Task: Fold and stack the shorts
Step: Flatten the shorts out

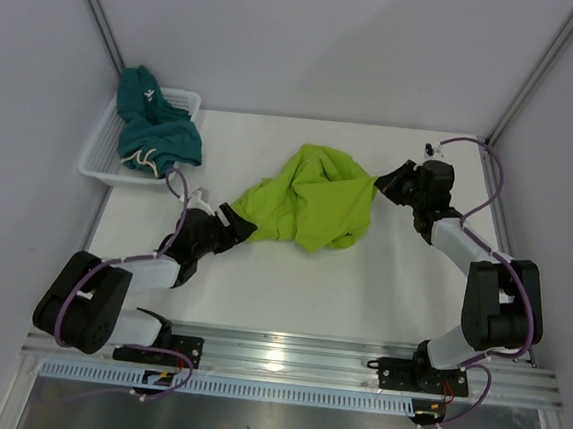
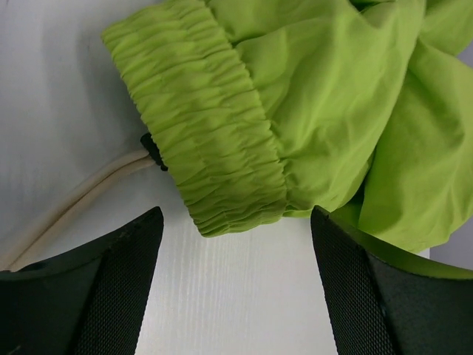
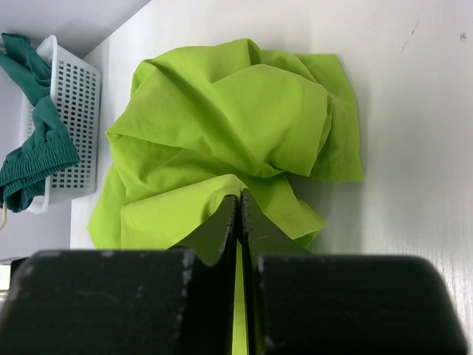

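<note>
The lime green shorts point(image 1: 313, 197) lie crumpled in the middle of the table. My right gripper point(image 1: 382, 183) is shut on their right edge; in the right wrist view point(image 3: 239, 203) the fabric point(image 3: 229, 126) is pinched between the closed fingers. My left gripper point(image 1: 237, 228) is open at their lower left corner. In the left wrist view point(image 2: 236, 244) the elastic waistband point(image 2: 207, 126) with its white drawstring point(image 2: 89, 192) lies just beyond the spread fingers, apart from them. The dark teal shorts point(image 1: 154, 123) sit bunched in the white basket point(image 1: 101, 153).
The white mesh basket stands at the table's back left and also shows in the right wrist view point(image 3: 74, 96). Grey walls close in both sides and the back. A metal rail point(image 1: 284, 355) runs along the near edge.
</note>
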Tool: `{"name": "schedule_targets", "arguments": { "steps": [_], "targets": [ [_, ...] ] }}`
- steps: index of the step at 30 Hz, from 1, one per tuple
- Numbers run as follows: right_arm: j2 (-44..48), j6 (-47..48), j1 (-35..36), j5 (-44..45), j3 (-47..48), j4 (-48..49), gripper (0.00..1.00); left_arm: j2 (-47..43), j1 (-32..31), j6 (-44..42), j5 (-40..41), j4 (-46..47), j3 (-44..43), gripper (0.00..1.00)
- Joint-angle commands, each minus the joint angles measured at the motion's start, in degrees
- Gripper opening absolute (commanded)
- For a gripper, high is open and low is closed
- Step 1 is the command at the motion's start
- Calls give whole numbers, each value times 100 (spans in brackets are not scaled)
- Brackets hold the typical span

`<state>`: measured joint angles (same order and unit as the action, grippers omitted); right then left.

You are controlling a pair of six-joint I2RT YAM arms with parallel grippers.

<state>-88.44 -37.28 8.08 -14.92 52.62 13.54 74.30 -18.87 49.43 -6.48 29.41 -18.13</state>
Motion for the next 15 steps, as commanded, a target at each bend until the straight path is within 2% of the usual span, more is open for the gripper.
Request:
{"name": "schedule_targets", "arguments": {
  "steps": [1,3,10,11,15],
  "targets": [
    [108,54,-25,-64,134,105,1,163,-90,242,-178,433,-60,81],
    [126,45,-34,-64,126,105,1,164,-116,278,-143,741,81,74],
    [126,36,-34,-90,91,149,1,-65,-134,436,243,1557,476,61],
    [108,28,-34,-99,82,158,1,-65,-134,479,322,2003,564,57],
    [108,1,-34,-134,64,184,1,233,-152,524,261,2752,548,44]
  ]
}}
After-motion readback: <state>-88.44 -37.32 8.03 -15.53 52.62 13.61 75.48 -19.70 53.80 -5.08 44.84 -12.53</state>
